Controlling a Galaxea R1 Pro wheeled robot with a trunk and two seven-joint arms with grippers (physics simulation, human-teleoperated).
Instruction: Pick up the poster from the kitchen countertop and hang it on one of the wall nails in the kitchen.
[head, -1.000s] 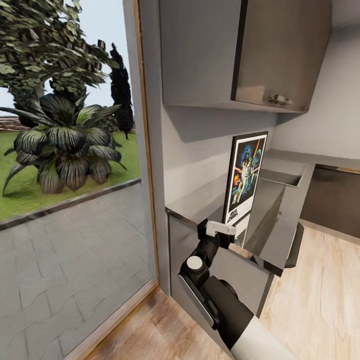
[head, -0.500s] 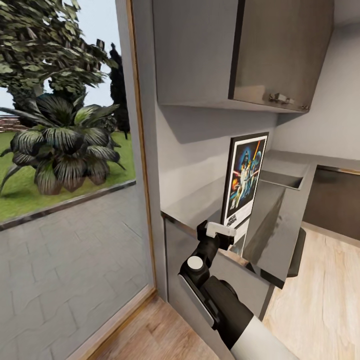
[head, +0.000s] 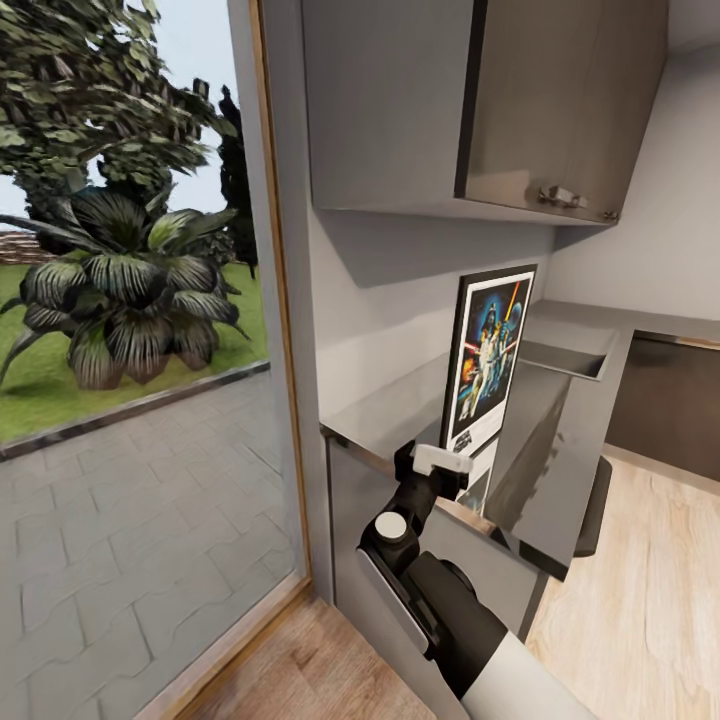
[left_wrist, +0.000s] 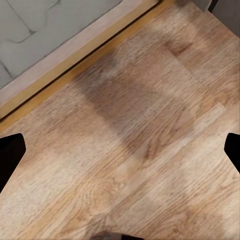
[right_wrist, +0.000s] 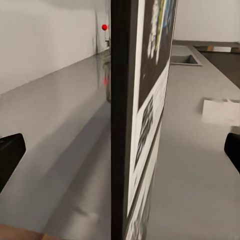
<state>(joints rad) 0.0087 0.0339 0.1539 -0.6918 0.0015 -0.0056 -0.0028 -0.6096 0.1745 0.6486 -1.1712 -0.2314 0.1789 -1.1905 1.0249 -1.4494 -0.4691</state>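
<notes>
Grey cabinets and a pale wall close off the kitchen corner, with a tall glass pane beside them giving onto paving and garden plants. Along that wall runs the bench (head: 400, 405), a smooth grey slab with a sunken sink further along.

On it the poster (head: 488, 355) stands upright, its long axis vertical and its lower edge on the slab. The right claw (head: 447, 470) sits at the near end of the bench, directly before the poster's lower end. In the right wrist view the black frame edge (right_wrist: 120, 120) runs straight up between the two dark fingertips (right_wrist: 10, 152), which stand far apart on either side without touching it, so this claw is released and lined up edge-on with the frame. A small red marker (right_wrist: 104, 27) shows on the far wall beyond.

The right arm reaches forward and up from low in the head view, wrist bent toward the bench. It is plainly the nearer arm. The left claw (left_wrist: 120, 150) hangs over the wooden floor (left_wrist: 150, 125), fingertips spread, holding nothing.

The grasp should need only a short advance and a squeeze on the frame.
</notes>
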